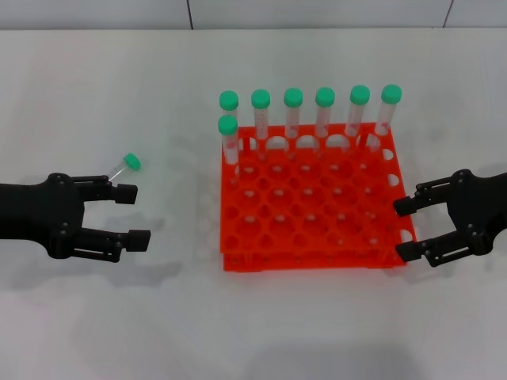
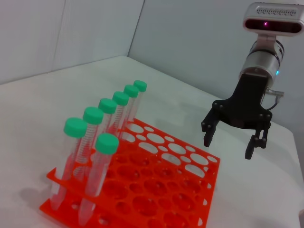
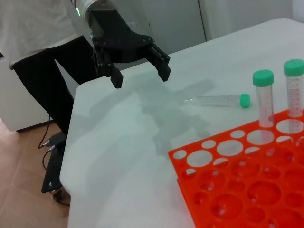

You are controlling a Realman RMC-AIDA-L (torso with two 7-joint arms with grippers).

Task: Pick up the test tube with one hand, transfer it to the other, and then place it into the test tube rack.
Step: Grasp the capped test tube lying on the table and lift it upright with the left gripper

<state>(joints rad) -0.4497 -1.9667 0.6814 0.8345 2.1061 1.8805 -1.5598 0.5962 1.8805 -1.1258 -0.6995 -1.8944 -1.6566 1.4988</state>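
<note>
Table: white table (image 1: pixel 95 317) running back to a pale wall, seen from the head camera.
Rack: square orange-red rack (image 1: pixel 313 237) at mid-table, 2 tiers, grid of round holes.
Standing tubes: 7 green-capped tubes (image 1: pixel 325 115) upright in the rack, 6 along its far row and 1 a row nearer at the left corner.
Tube: loose tube (image 1: pixel 125 165) lying flat on the table, well left of the rack, green cap toward the rack; the right wrist view shows it (image 3: pixel 218 100) free of any grip.
Left gripper: left gripper (image 1: pixel 131 214) above the table to the left, fingers spread wide and holding nothing; the far fingertip sits just beside the tube in the head view, though whether they touch cannot be told. From the right wrist camera it (image 3: pixel 140 73) hangs clear of the surface.
Right gripper: right gripper (image 1: pixel 405 228) at the rack's right edge, fingers wide apart and empty, fingertips near the rack's rim; in the left wrist view it (image 2: pixel 230 142) hovers beyond the rack.
</note>
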